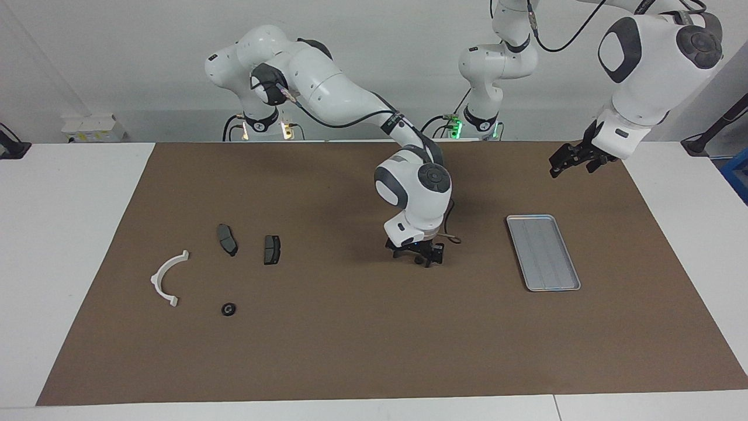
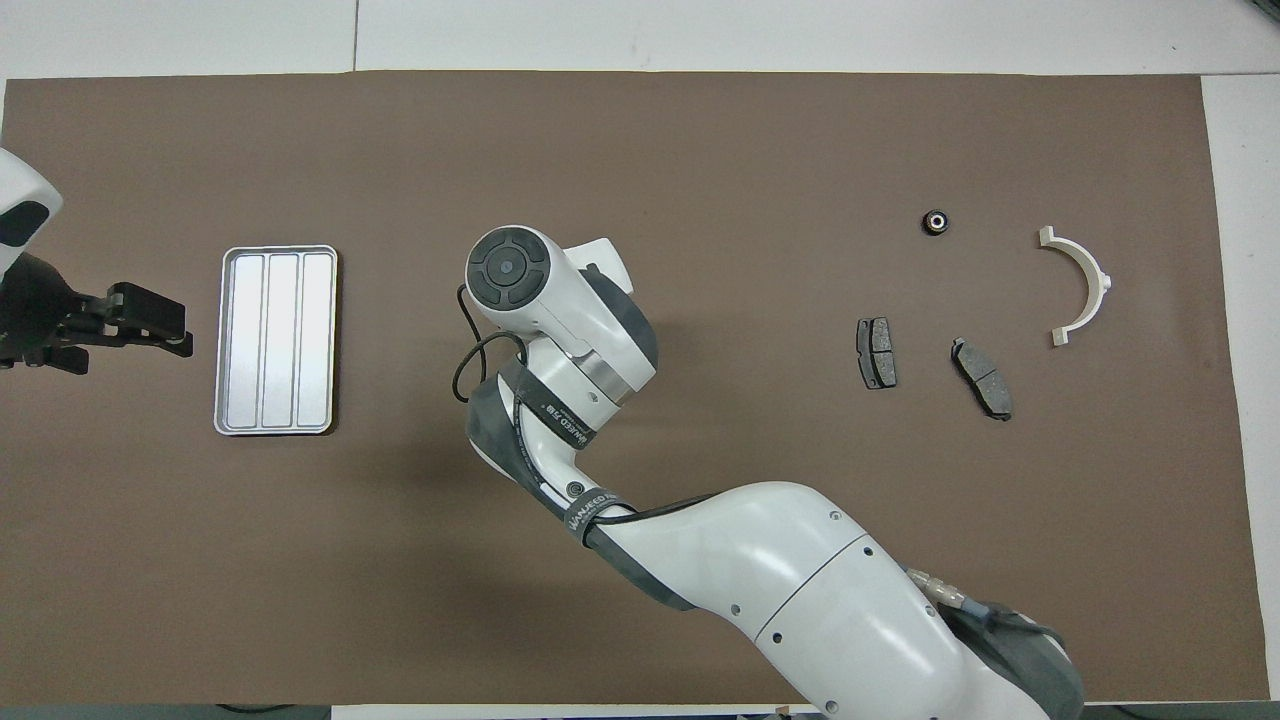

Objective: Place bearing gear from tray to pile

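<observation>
At mid-table you see the right arm reaching out from its base, with the right gripper (image 1: 421, 258) lowered to the brown paper mat (image 1: 327, 351), between the pile and the tray. Its jaws stand wide, and whatever lies between its fingertips is hidden from you in both views; from overhead the arm's own wrist covers the gripper.

The flat silver-grey ridged metal tray (image 1: 543, 252) lies on the mat toward the left arm's end of the table. The left gripper (image 1: 564, 165) hangs in the air over the mat just beside the tray, on the left arm's side; its jaws are spread and hold nothing.

Toward the right arm's end lies the pile: a white semicircular plastic bracket (image 1: 155, 279) and two dark grey brake-pad-shaped pieces (image 1: 227, 239) (image 1: 272, 249), apart from one another. A small black round bearing gear (image 1: 228, 309) rests on the mat near the bracket, farther from the robots than the two pads and touching neither.
</observation>
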### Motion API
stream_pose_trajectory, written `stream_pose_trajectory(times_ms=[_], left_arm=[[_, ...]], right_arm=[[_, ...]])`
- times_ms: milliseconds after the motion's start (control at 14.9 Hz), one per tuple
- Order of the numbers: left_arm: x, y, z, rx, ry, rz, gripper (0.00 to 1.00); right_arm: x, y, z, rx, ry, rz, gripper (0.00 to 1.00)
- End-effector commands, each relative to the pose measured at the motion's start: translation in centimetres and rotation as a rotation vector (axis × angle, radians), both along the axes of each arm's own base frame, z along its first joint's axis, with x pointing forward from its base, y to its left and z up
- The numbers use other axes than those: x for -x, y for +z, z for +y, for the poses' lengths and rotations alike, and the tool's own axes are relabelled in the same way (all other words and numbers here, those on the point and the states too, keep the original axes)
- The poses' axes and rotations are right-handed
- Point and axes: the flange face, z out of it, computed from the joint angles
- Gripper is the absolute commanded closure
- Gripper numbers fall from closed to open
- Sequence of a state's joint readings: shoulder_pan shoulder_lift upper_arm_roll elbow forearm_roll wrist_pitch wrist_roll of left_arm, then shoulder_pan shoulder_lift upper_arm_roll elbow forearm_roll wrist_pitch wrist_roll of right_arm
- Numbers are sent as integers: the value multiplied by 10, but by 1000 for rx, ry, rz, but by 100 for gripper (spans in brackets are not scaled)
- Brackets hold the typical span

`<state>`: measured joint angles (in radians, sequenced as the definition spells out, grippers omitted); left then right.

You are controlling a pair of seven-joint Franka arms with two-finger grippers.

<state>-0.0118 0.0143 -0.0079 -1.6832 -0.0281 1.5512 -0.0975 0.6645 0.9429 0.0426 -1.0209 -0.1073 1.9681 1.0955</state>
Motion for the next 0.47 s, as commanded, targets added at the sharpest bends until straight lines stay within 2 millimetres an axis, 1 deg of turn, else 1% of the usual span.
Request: stream_pose_trajectory(times_ms=[0, 134, 201, 269, 403], left_arm=[[-1, 13, -6, -18, -27, 11, 0], [0, 14, -6, -15, -45, 2, 0], [-1, 13, -4, -11, -52, 1, 0], [-1, 13, -4, -10, -60, -2, 0], [-1, 14, -5, -8, -80, -2, 0]], right_arm=[[-1, -6, 4, 10, 0, -10, 9], [-3, -2, 5, 0, -8, -21, 31], [-4, -1, 6, -4, -12, -23, 49], [-3, -2, 7, -7, -19, -22, 63], [-3, -3, 7, -9, -22, -24, 81]])
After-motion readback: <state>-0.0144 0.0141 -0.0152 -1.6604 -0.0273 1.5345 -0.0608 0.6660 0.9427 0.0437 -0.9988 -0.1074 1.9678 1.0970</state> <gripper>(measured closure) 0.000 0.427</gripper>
